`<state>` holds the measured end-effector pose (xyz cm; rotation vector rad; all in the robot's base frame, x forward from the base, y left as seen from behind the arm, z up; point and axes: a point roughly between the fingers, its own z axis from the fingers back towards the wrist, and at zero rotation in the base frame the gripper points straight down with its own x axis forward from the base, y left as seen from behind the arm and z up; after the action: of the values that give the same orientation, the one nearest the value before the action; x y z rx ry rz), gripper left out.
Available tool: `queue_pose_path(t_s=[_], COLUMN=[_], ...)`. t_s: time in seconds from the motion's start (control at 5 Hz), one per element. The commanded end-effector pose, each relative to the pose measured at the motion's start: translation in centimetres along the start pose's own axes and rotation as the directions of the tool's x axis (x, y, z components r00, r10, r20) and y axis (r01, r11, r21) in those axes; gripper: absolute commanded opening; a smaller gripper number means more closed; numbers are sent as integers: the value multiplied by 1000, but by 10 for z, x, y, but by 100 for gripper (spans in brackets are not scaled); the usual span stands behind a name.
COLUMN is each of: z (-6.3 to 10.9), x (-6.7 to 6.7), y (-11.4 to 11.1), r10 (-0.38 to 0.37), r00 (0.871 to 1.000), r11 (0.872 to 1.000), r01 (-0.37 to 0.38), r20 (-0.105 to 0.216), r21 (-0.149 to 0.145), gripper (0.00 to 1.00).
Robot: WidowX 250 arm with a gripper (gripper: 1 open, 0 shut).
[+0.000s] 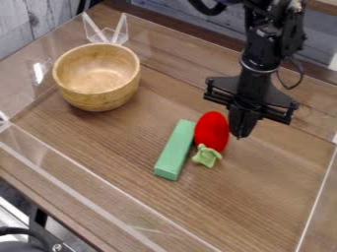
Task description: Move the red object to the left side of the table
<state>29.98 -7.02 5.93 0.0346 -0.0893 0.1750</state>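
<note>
Claw was right of centre in the frame, pointing straight down, fingers pressed together with nothing pinched between them. Its tip sat just beside the right edge of the red object, very close; couldn't tell from this angle whether it actually touched. Black arm ran up from it toward the upper right corner, with a black crossbar above the fingers.

Red object lay on the table a bit right of centre, long axis roughly up-down in the frame, pale green leafy end at the bottom. So it was in the right half of the table, not on the left.

Long light-green block lay just left of the red object, tilted slightly, upper end leaning right. The leafy end looked to be against or nearly against its right edge.

Round wooden bowl stood upright at upper left, well apart from the other things, inside empty.

Clear acrylic walls edged the table, most visible along the lower left and right side.
</note>
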Motion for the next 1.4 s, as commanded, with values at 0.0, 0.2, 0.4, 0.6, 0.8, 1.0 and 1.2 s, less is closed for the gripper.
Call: queue_pose_path(t_s=[0.0,0.2,0.4,0.6,0.8,1.0,1.2], z=[10,11,11,12,22,35,49], x=[9,9,9,9,11,15,19], y=[-2,-2,-3,-4,5,16,29], r10=[2,0,-1,-2,2,10,18], r00=[999,999,999,999,999,998,996], r11=[1000,1000,1000,1000,1000,999,999], r01=[-1,0,2,3,-1,-8,-15], r20=[39,40,41,42,50,66,84], r21=[-16,-17,-19,-20,-24,-31,-37], gripper=[0,0,0,0,0,0,0])
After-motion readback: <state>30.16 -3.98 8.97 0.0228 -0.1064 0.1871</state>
